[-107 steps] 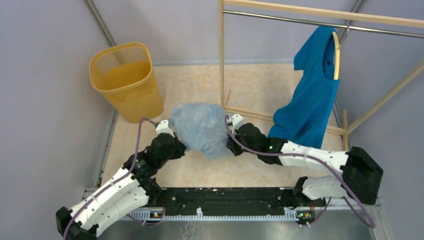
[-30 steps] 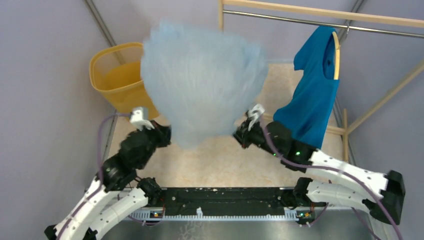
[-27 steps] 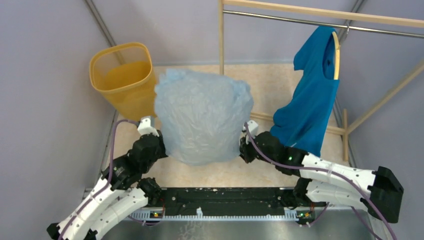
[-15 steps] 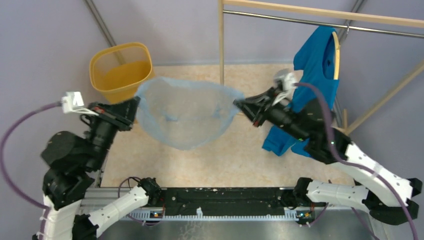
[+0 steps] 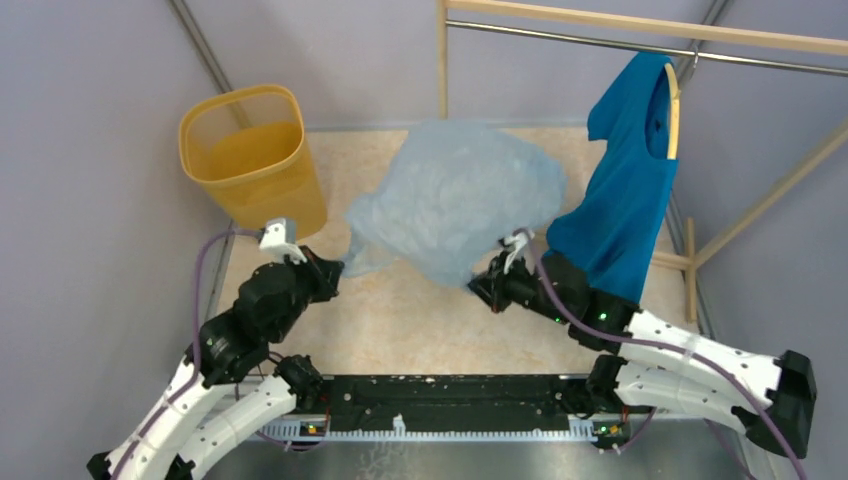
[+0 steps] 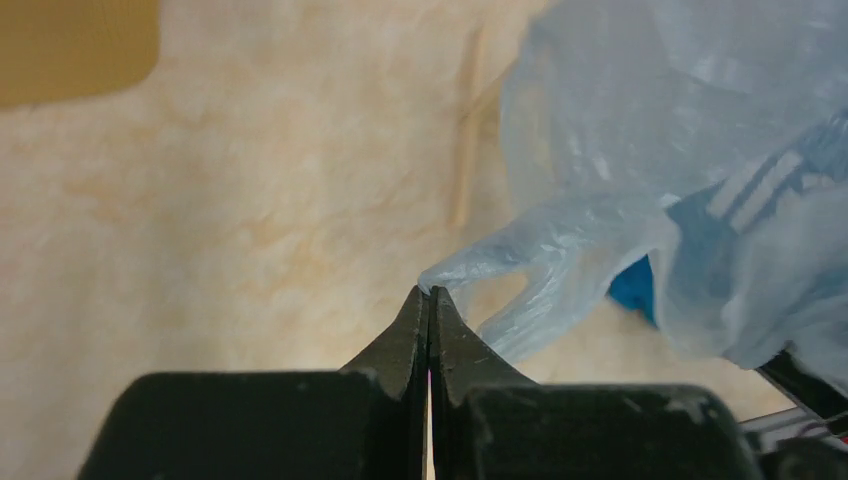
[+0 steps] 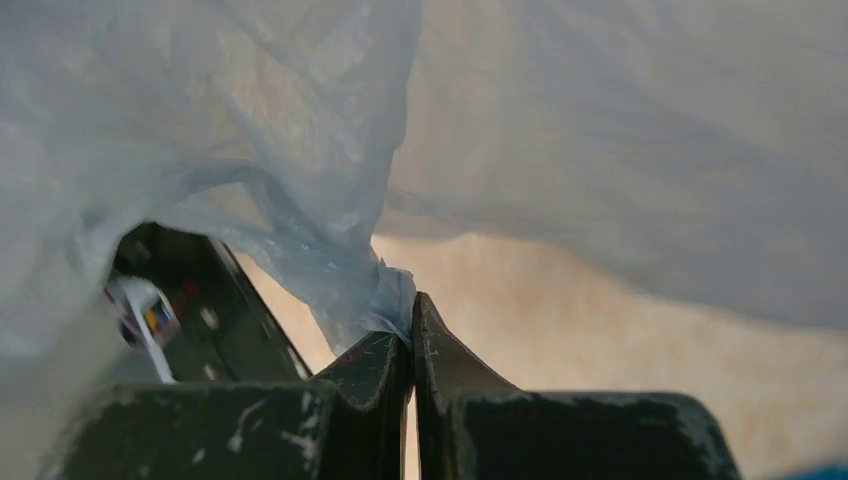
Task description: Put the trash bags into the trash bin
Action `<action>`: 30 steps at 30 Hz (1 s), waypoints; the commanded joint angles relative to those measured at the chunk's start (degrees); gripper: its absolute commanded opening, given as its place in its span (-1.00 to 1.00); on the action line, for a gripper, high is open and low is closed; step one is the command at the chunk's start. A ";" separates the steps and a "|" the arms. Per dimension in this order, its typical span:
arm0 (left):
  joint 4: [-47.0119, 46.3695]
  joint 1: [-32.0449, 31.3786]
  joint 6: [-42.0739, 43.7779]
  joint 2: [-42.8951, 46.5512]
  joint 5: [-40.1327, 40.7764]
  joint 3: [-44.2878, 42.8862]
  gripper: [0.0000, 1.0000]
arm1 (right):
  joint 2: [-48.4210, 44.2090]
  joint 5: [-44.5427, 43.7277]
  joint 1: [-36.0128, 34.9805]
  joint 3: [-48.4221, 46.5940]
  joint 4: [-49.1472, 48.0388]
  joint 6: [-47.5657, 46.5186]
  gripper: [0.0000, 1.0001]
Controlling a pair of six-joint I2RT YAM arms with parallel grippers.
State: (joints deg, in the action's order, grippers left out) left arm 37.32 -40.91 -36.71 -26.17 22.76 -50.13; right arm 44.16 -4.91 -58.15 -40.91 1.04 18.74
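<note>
Top external view shows me the trash bag (image 5: 455, 200) puffed up with air above the tabletop (image 5: 400, 325), to the right of the trash bin (image 5: 280, 205). None of it is over the bin's rim.

The left gripper (image 5: 338, 268) sits just in front of the bin's near right corner. Its jaws are pressed fully together on a thin drawn-out corner of film, and the left wrist view shows that pinch right at the very tips. The right gripper (image 5: 483, 288) is well to the right of the bin, on the bag's far side. Its jaws are also clamped tight, with a gathered twist of film caught between the tips. The bag is slung between the two, and its bulk swells away from the bin toward the blue shirt (image 5: 625, 200) on the wooden rack (image 5: 441, 110). I cannot tell whether it touches the shirt.

I judge the film to weigh almost nothing. It is floppy, crinkly and slick, and it catches air and billows rather than holding a shape. A tip pinch this shallow could slide off under a hard tug. I reckon edge film at two opposite sides is the sensible hold. I cannot tell whether these two points lie on the mouth. Inflated, the bag looks about as big as the bin, so I expect it must collapse before it goes in.
</note>
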 commanded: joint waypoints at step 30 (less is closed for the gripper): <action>-30.49 0.04 -3.69 -30.78 -39.81 -8.93 -1.00 | 3.07 -0.20 -0.39 -1.84 -9.01 6.34 -0.93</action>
State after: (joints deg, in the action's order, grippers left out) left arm 15.33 -40.93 -36.16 -58.87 -11.64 -61.14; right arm 50.46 -2.13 -58.15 -44.56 -2.09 23.66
